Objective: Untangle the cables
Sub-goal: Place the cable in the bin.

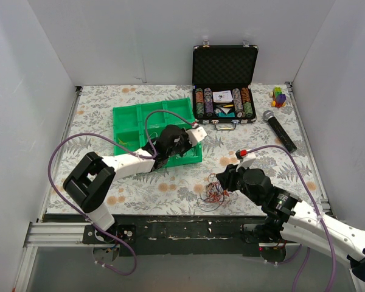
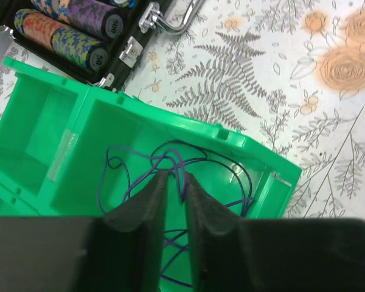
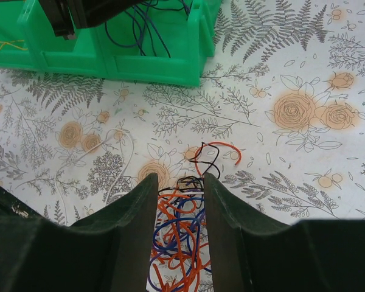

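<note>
Tangle of thin orange, blue, black and red cables (image 1: 212, 193) is noted in the top view on the flowered tablecloth (image 1: 170, 182) near the front edge, just beside the right gripper (image 1: 224, 177). The left gripper (image 1: 193, 135) is held over the near right compartment of a green plastic divided tray (image 1: 126, 118). An open black case of poker chips (image 1: 225, 67), a black microphone (image 1: 280, 131) and a small pile of coloured blocks (image 1: 279, 96) lie well apart at the back. None is judged to be in the way.

Left wrist view: loose thin blue cables (image 2: 176, 159) are seen lying in the tray (image 2: 170, 118). The left gripper (image 2: 177, 176) is parted by a narrow slit only. One blue strand runs into it, but the slit looks wider than the strand, so no grip is judged.

Right wrist view: the right gripper (image 3: 179, 182) is only part open, its fingers straddling the far end of the tangle (image 3: 179, 243).
- Handling: the cables are judged very light, limp and apt to slip. A pull on one would likely drag the whole knot.
- Hold: a free outlying strand, such as the red loop (image 3: 222, 145), is best pinched at the fingertips.
- Obstacle: the tray wall (image 3: 109, 61) must be cleared on any carry.
</note>
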Tool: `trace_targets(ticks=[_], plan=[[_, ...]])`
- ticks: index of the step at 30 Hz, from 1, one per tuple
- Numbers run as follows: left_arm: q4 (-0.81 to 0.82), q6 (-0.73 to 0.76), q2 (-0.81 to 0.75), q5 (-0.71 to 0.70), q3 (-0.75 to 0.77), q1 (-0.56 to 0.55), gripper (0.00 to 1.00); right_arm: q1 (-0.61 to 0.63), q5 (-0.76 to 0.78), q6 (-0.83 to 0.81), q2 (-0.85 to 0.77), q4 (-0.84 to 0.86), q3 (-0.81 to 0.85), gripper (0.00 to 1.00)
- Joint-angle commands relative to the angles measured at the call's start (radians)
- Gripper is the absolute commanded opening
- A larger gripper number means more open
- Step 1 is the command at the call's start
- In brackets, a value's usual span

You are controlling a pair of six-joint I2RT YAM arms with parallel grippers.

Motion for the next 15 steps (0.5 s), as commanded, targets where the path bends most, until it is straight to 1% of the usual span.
trace_targets(ticks=[1,3,5,9,15], plan=[[-0.017,-0.028,-0.013,-0.002,-0.006,0.011,0.25,-0.004,0.016,0.008,-0.011,0.009,0.042,0.43],[-0.045,-0.037,0.002,-0.014,0.026,0.018,0.26,-0.004,0.018,0.003,-0.009,0.007,0.047,0.44],[-0.066,-0.069,0.01,-0.008,0.07,0.028,0.34,-0.004,0.016,0.002,-0.004,0.003,0.051,0.43],[-0.053,-0.097,-0.037,0.032,0.099,0.037,0.43,-0.005,0.009,0.005,-0.007,-0.002,0.051,0.43],[-0.114,-0.127,-0.094,0.047,0.159,0.035,0.43,-0.004,0.0,0.012,-0.012,-0.002,0.045,0.43]])
